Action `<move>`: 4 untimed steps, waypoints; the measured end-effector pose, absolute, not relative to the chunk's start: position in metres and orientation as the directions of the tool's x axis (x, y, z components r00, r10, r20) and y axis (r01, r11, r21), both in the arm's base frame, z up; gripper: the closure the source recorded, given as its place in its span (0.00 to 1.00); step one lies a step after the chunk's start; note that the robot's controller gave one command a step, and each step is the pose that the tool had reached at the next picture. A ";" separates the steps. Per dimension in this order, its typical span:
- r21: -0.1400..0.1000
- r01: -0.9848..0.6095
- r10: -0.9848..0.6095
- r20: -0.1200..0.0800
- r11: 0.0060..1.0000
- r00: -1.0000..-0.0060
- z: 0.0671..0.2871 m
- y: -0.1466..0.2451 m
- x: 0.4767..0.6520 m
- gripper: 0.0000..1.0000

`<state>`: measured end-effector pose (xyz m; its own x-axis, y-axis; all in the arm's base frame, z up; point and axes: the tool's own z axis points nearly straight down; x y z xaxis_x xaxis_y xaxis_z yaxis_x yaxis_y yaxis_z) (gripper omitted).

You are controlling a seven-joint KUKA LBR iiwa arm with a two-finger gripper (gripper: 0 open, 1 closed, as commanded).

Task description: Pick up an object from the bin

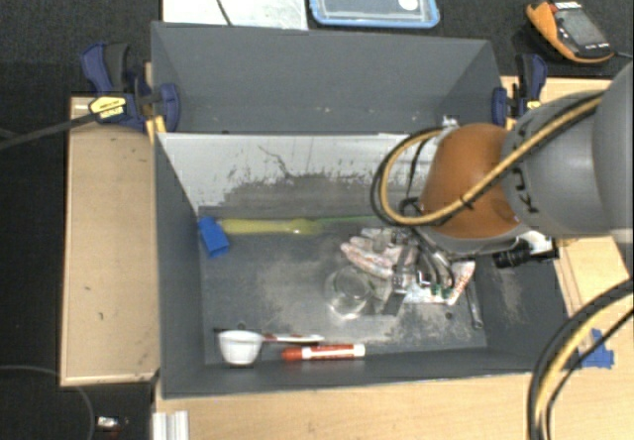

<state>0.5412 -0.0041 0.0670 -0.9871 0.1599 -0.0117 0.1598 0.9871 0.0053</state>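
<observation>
- As the arm reaches in from 3 o'clock, the grey metal bin (pixel 317 81) lies under it, its floor scuffed and dusty.
- The grey arm (pixel 584 170) bends down over the bin's 3 o'clock side, with looped cables (pixel 388 180) hanging off its wrist.
- An orange cover (pixel 475 180) caps the wrist, above the floor's 2 o'clock part.
- The pincer (pixel 411 279) is low at the floor's 3 o'clock, in a small heap; I cannot tell whether it is wide, narrow or holding anything.
- A crumpled white-and-pink wrapper (pixel 369 255), the nearest thing, touches the pincer at its 10 o'clock.
- A flat white packet (pixel 446 286) lies just beside the pincer at its 4 o'clock.
- A clear plastic cup (pixel 347 293) sits near the floor's middle, at 8 o'clock from the pincer.
- A yellow-green stick (pixel 282 225) lies along the back wall's foot, at 11 o'clock.
- A red marker (pixel 322 352) lies at 6 o'clock.
- A white scoop (pixel 238 347) rests at 7 o'clock.
- A blue block (pixel 212 236) sits at 10 o'clock.
</observation>
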 end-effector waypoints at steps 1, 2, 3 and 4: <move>0.008 0.401 0.401 -0.009 0.916 -0.916 0.071 -0.039 0.531 0.00; 0.007 0.168 0.168 -0.014 0.986 -0.986 0.071 -0.039 0.509 0.00; 0.010 0.396 0.396 -0.018 0.918 -0.918 0.072 -0.048 0.526 1.00; 0.010 0.397 0.397 -0.018 0.918 -0.918 0.072 -0.048 0.526 1.00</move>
